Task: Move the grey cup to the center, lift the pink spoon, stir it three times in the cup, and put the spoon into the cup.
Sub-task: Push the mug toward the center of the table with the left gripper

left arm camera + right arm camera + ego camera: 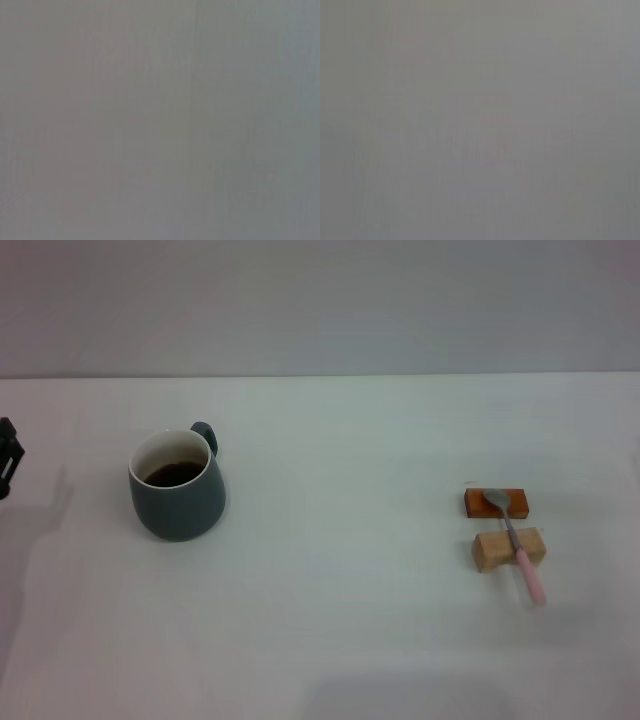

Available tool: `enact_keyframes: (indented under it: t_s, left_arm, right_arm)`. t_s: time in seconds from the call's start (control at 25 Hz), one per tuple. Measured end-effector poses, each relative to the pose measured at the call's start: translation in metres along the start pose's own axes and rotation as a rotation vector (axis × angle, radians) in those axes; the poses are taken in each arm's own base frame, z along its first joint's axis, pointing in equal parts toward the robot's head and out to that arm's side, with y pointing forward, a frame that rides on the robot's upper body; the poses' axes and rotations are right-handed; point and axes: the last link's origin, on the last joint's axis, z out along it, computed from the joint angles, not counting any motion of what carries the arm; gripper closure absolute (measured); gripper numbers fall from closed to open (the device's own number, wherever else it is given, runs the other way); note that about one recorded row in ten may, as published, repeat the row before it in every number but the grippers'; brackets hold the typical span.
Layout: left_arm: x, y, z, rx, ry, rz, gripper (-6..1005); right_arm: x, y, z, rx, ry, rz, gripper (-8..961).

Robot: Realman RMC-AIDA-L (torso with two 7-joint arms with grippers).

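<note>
Left gripper (8,455) at desk's left edge, jaws' state unreadable; right gripper out of sight. Rounded blue-grey ceramic cup (177,485) with dark liquid left of centre. Pink-handled metal spoon (516,543) lies across two wooden blocks (508,549) near right edge. White desk (340,640) open between.

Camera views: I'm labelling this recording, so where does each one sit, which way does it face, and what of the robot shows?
Head view: on the robot's head, facing forward and down at the white table, with the grey cup on the robot's left and the pink spoon resting across two wooden blocks on its right; only the left gripper shows, at the left edge.
Left wrist view: on the left arm's wrist; blank grey, no robot part visible.
Right wrist view: on the right arm's wrist; equally blank.
Shared: the wrist views share only featureless grey.
</note>
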Motion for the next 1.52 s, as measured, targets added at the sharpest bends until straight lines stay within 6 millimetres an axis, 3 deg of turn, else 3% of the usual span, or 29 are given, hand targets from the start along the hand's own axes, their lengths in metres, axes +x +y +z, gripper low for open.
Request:
enact_keyframes:
  t_s: [0.28, 0.4, 0.6, 1.24, 1.52]
  left_arm:
    - [-0.009, 0.010, 0.003, -0.039, -0.064, 0.009, 190]
    - [-0.011, 0.017, 0.005, -0.071, -0.083, 0.022, 405]
    - [-0.016, 0.029, 0.008, -0.126, -0.115, 0.040, 679]
    - [-0.024, 0.071, 0.018, -0.317, -0.193, 0.105, 1001]
    - [-0.027, 0.091, 0.011, -0.413, -0.196, 0.121, 1001]
  right_arm:
    - [-0.003, 0.000, -0.003, 0.001, -0.009, 0.005, 278]
    - [-0.005, 0.000, -0.004, 0.000, -0.018, 0.007, 278]
    - [-0.008, -0.001, -0.009, 0.003, -0.028, 0.011, 278]
    - [-0.014, -0.002, -0.019, 0.008, -0.042, 0.017, 278]
    - [-0.014, 0.000, -0.020, -0.001, -0.040, 0.019, 277]
